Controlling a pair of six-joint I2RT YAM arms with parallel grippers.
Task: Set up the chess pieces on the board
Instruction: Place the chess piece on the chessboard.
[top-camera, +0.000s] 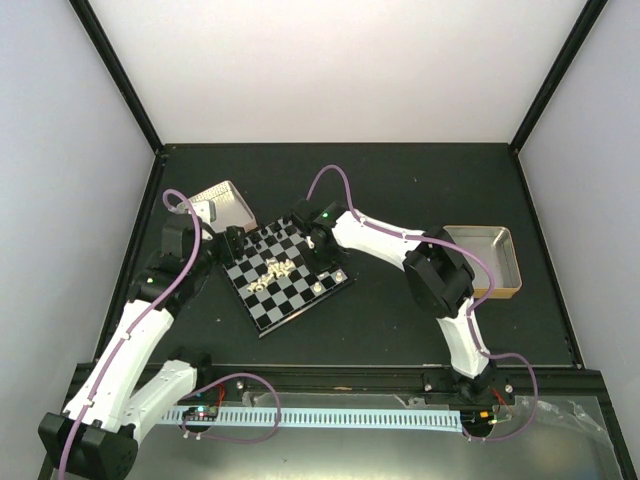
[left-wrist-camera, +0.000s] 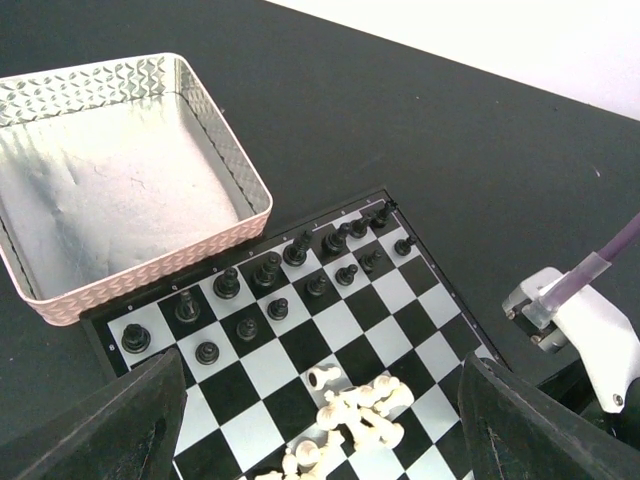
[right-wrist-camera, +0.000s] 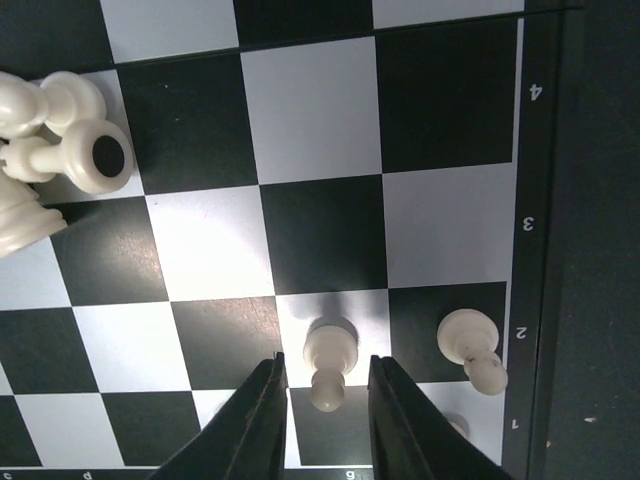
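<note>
Table (top-camera: 400, 190): black and matte, enclosed by pale walls; it bears every item listed below

Left arm (top-camera: 130, 340): white, rising from the near-left corner and reaching to the left side of the board

Right arm (top-camera: 440, 290): white, bent at the elbow, reaching across to the right part of the board

Right tray (top-camera: 492, 258): rectangular metal, set well apart from the board on the right, with the arm's elbow over its left end

Left tray (left-wrist-camera: 150, 268): rectangular metal with a patterned wall, nothing seen inside, standing just beside the board's far-left edge

Board (top-camera: 285, 300): small checkered square, lying turned at an angle on the middle of the table between the two trays

Left gripper (left-wrist-camera: 322, 385): jaws spread wide with nothing between them, hanging over the board on the black pieces' side

Right gripper (right-wrist-camera: 325, 400): jaws only narrowly parted, one either side of a white pawn, a sliver of gap visible on both sides; no grip on it

Black pieces (left-wrist-camera: 270, 270): upright in two rows along the board edge nearest the left tray

Chess pieces (left-wrist-camera: 355, 410): cream-white, mostly jumbled in a loose heap near the board's middle, several on their sides, one showing its hollow base (right-wrist-camera: 75, 158)

White pawn (right-wrist-camera: 328, 355): upright on a light square of the second row

Second white pawn (right-wrist-camera: 470, 345): upright on the neighbouring dark square, beside the board's numbered rim
</note>
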